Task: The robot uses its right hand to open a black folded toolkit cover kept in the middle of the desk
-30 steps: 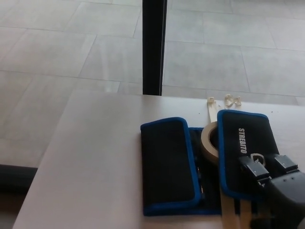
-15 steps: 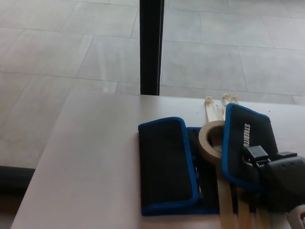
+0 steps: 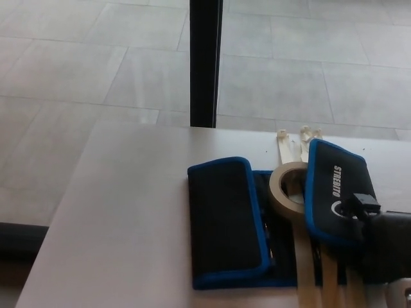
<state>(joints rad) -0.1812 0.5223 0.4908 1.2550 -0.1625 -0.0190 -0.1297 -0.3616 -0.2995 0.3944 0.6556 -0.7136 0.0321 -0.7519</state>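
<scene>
the toolkit cover [image 3: 228,221] lies at the desk's [image 3: 122,218] near right part, its left panel flat, its right flap [image 3: 337,192] raised on edge – blue trim showing. the right hand [image 3: 379,247] grasps that flap's lower end. a tape roll [image 3: 286,189] stands between the panels. left of the cover – bare desk to its edge.

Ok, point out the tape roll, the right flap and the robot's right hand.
tape roll [image 3: 280,187], head view, left rim.
right flap [image 3: 337,192], head view, printed outer face.
right hand [image 3: 379,247], head view, back of hand.
</scene>
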